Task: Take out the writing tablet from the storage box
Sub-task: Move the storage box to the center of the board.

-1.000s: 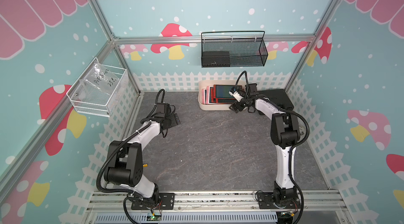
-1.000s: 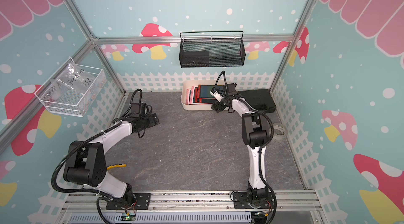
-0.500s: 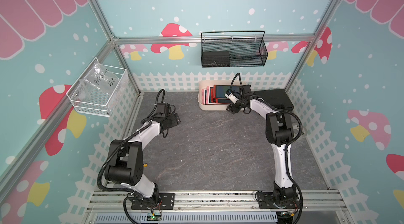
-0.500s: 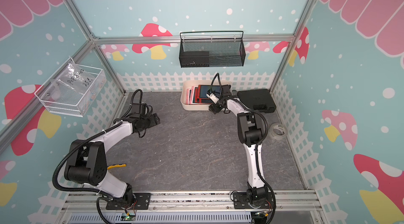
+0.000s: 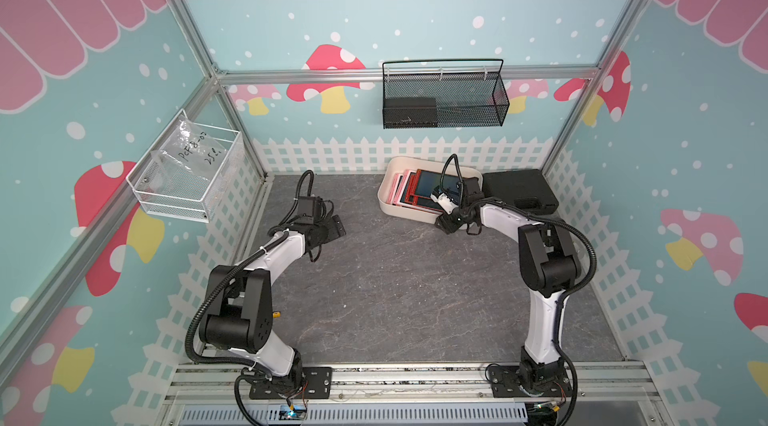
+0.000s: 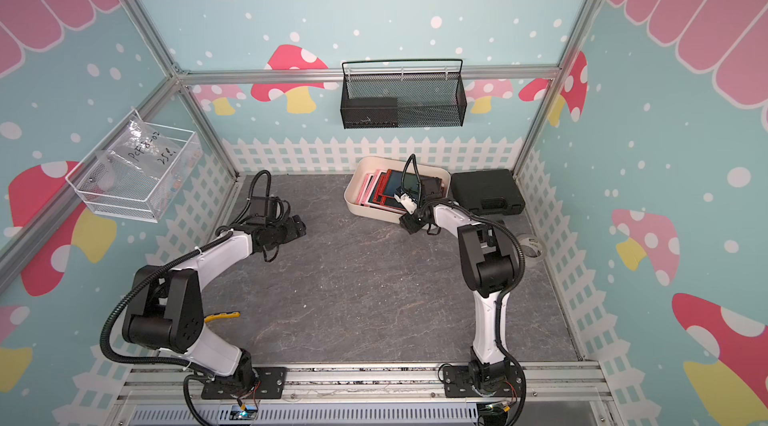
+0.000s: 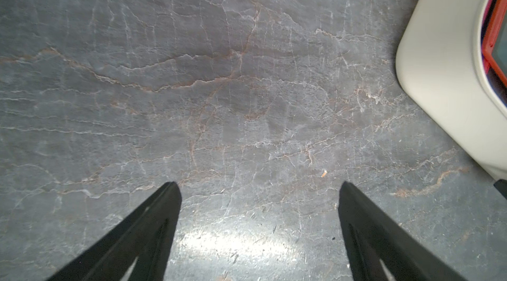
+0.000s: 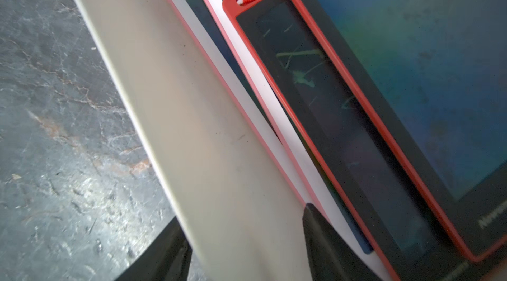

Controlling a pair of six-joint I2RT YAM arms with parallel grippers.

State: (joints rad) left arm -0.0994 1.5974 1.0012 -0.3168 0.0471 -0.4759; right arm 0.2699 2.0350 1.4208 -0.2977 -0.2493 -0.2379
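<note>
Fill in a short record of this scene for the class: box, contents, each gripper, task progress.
storage box: cream tub toward the table's far side, beside a black case
contents: red-framed writing tablets overlapping pink-framed tablets
right gripper: fingers apart, astride the box's near wall
left gripper: open above bare table, empty
progress: no tablet out yet

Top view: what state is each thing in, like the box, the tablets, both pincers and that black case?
storage box, upright on the table, open-topped, holding tablets.
writing tablets, stacked overlapping inside the box.
right pincer, open, astride the box's near wall.
left pincer, open, empty, over bare table.
black case, closed, beside the box.
</note>
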